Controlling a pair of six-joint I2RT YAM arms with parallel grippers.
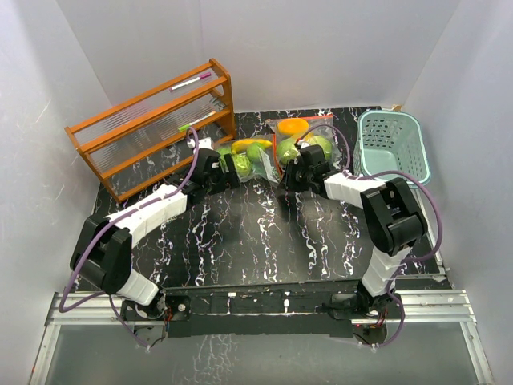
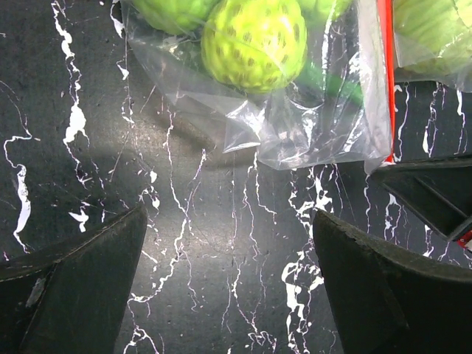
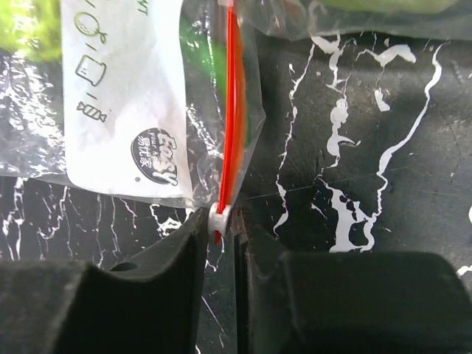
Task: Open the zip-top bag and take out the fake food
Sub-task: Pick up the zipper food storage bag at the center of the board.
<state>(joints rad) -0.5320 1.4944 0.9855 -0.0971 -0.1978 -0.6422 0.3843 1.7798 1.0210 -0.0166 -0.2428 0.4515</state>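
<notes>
The clear zip-top bag (image 1: 276, 144) lies at the back of the black marble table, between my two grippers. Inside it is the fake food: round green pieces (image 1: 252, 152) and a yellow banana (image 1: 250, 143). A dimpled green ball (image 2: 254, 40) presses against the plastic (image 2: 310, 125) in the left wrist view. My left gripper (image 2: 230, 251) hangs open over bare table just short of the bag's corner. My right gripper (image 3: 220, 228) is shut on the white zip slider (image 3: 220, 219) at the end of the red zip strip (image 3: 232, 110).
A pale-teal slotted basket (image 1: 398, 171) stands at the back right. An orange wooden rack (image 1: 152, 128) with pens (image 1: 191, 81) stands at the back left. White walls close in the table on three sides.
</notes>
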